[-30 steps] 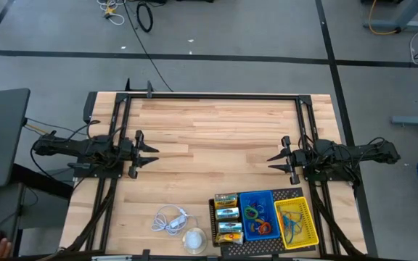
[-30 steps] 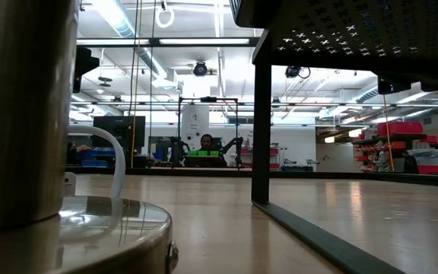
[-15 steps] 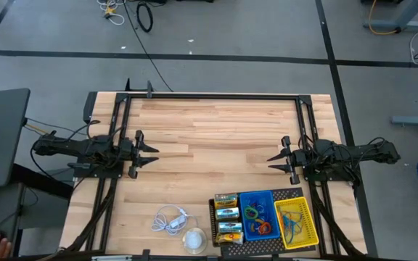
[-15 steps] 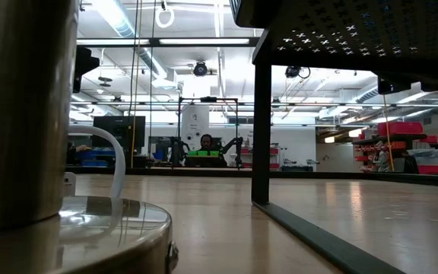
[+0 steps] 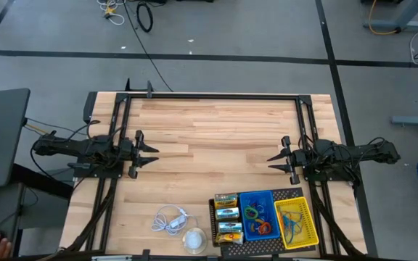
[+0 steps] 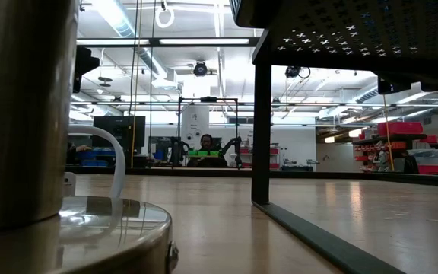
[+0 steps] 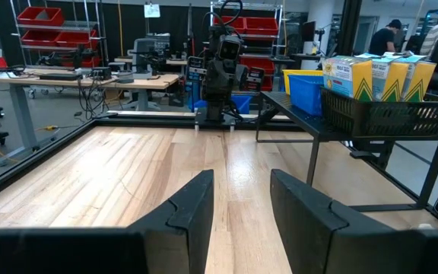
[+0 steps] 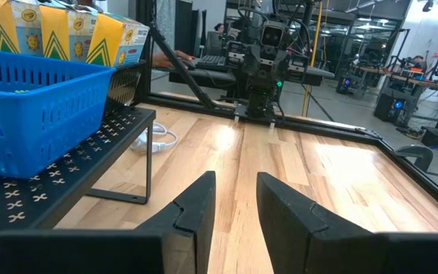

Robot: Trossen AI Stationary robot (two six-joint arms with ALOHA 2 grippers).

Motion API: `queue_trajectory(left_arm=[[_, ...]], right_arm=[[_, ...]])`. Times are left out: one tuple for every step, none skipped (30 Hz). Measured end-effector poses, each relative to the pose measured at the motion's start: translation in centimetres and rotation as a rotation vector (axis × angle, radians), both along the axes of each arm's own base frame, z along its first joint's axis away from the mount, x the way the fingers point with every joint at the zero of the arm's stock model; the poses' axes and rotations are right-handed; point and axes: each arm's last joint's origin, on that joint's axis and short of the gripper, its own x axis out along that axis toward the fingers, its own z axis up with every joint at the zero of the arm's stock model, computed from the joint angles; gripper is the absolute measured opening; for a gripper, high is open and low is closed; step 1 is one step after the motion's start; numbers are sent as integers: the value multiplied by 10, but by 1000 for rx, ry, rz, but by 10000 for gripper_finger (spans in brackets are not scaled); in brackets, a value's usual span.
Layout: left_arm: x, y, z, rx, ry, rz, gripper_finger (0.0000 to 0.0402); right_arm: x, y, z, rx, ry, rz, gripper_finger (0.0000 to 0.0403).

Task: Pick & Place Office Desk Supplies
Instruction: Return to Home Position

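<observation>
Several yellow-and-green crayon boxes [image 5: 227, 216] stand in a row at the left end of a raised black perforated tray [image 5: 289, 194] near the table's front edge. Beside them, a blue basket [image 5: 257, 215] holds coloured loops [image 5: 255, 214], and a yellow basket [image 5: 296, 223] holds thin blue and orange pieces. My left gripper [image 5: 153, 154] waits at the table's left side, pointing level toward the middle. It is open, with nothing between its fingers [image 7: 196, 213]. My right gripper [image 5: 271, 159] waits opposite at the right side, also open and empty [image 8: 236, 202].
A coiled white cable [image 5: 171, 220] and a round pale object [image 5: 194, 239] lie near the front edge, left of the tray. The tray stands on thin black legs [image 6: 261, 129]. Bare wooden tabletop [image 5: 216, 138] lies between the two grippers. A black frame [image 5: 209, 95] runs along the table's edges.
</observation>
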Motion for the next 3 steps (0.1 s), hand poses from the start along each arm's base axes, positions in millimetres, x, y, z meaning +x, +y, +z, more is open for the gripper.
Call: queue_trajectory(left_arm=[[0, 0, 0, 0, 0, 0, 136], [0, 0, 0, 0, 0, 0, 136], [0, 0, 0, 0, 0, 0, 136]], right_arm=[[0, 0, 0, 0, 0, 0, 107], [0, 0, 0, 0, 0, 0, 107], [0, 0, 0, 0, 0, 0, 107]])
